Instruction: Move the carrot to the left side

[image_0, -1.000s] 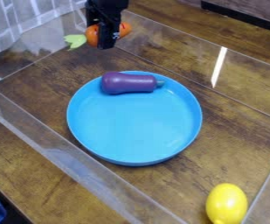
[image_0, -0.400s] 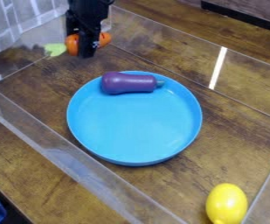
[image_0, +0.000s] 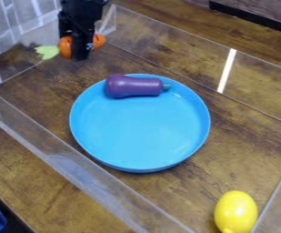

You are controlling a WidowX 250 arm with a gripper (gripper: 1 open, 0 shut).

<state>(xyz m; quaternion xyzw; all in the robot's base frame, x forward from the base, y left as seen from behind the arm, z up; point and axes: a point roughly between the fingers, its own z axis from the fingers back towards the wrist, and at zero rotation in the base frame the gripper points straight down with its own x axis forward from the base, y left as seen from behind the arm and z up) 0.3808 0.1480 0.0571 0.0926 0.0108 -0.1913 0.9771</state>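
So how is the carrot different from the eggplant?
The carrot is orange with a green top; the eggplant is purple. The carrot is held in the shut gripper at the upper left; the eggplant lies free on the blue plate. Both are small, glossy toy vegetables.

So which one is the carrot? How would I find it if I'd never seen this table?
Start at the big blue plate in the middle of the wooden table, then look past it to the far left corner. There the black gripper is shut on the carrot. It's small and orange with a pale green top, unlike the purple eggplant on the plate and the round yellow lemon at the near right.
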